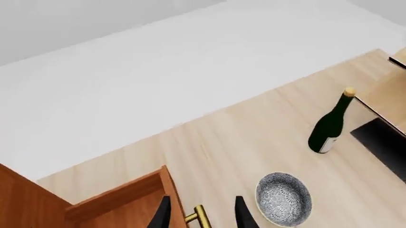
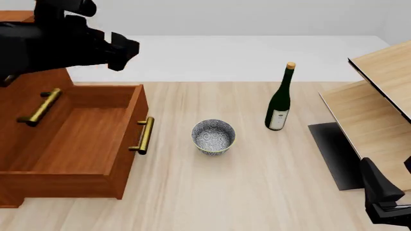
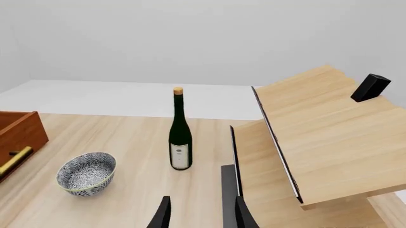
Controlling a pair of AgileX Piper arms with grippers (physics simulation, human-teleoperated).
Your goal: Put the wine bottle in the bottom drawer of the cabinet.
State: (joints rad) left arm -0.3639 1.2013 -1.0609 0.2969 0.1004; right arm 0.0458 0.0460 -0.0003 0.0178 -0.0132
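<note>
The wine bottle (image 2: 279, 103) (image 1: 330, 126) (image 3: 180, 137) stands upright on the table, right of centre, dark green with a tan cork and a white label. The reddish-brown cabinet (image 2: 86, 77) stands at the left. Its bottom drawer (image 2: 132, 127) (image 1: 120, 197) is pulled out, and nothing shows inside it. My left gripper (image 2: 122, 50) (image 1: 201, 216) hovers open high above the drawer's brass handle (image 2: 144, 135) (image 1: 198, 217). My right gripper (image 2: 384, 192) (image 3: 201, 216) is open near the table's front right, well short of the bottle.
A speckled bowl (image 2: 213, 136) (image 1: 284, 197) (image 3: 86, 173) sits between the drawer and the bottle. Pale light-wood furniture (image 2: 378, 106) (image 3: 317, 137) with a dark base (image 2: 334, 154) fills the right side. An upper drawer's handle (image 2: 40, 107) juts above the open drawer.
</note>
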